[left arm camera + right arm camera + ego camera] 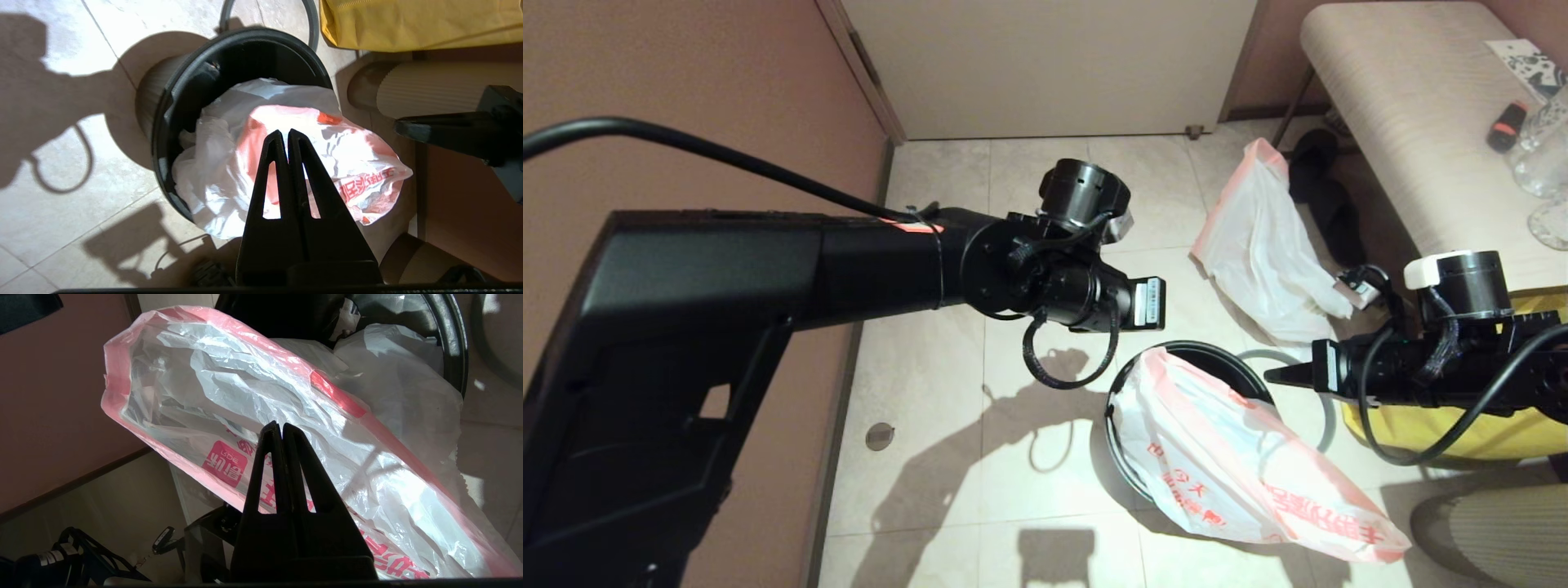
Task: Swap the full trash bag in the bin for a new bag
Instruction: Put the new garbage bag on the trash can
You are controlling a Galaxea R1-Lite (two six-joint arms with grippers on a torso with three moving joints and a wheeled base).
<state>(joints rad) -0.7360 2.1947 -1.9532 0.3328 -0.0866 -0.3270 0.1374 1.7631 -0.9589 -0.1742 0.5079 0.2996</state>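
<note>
The new bag [1241, 465] is thin, crinkly plastic. It is see-through white with a pink-red rim and big red letters on it. One end of it sits in the bin [1123, 388] and the rest hangs out over the bin's edge and lies long and floppy on the floor. The bin is small, round and black, and its inside wall is shiny. A thin grey hoop [1327, 420] lies on the floor just beside the bin. The full trash bag [1262, 253] is plain white with a pink-red edge. It lies crumpled on the floor beyond the bin, near the bench [1405, 106].

The floor [947, 392] is pale, smooth square tiles with dark shadows of my arms on it. The wall [686, 90] is brownish pink, and a white door [1045, 57] stands at the back. The bench has a soft beige top with fine lines. A yellow bag [1462, 433] sits under my right arm.

My left fingers [284, 134] are pressed together and hold nothing. They hang above the new bag where it spills out of the bin. My right fingers [278, 428] are pressed together too, with nothing in them. They point at the bin from the side and sit close to the new bag, and I cannot tell if they touch it.
</note>
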